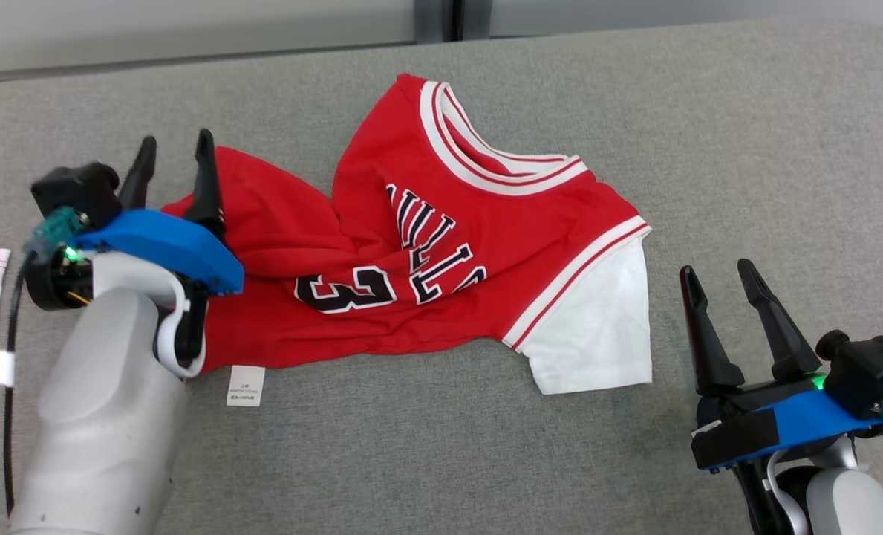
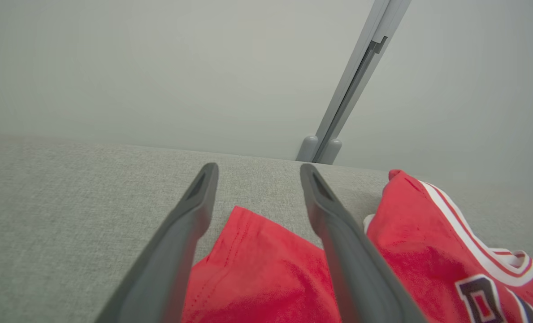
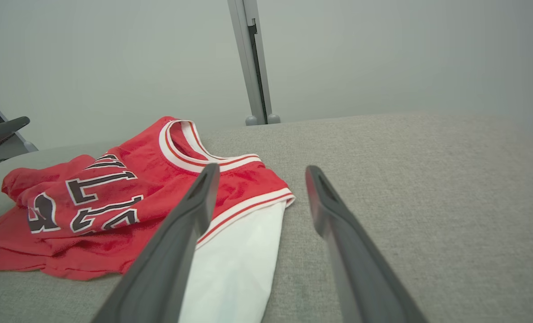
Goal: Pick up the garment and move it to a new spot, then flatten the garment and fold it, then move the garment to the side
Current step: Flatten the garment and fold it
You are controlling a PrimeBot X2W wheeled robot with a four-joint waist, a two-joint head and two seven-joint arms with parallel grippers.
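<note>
One rumpled red jersey, left gripper parted over its hem, right gripper parted, both empty.

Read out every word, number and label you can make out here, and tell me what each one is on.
"3": large black numeral edged in white, on the front of the red jersey; a fold may hide another digit.
"ULL": black letters beside the numeral on the same jersey; the rest of the word is lost in creases.
Print on the white care tag at the jersey's hem: too small to read.
</note>
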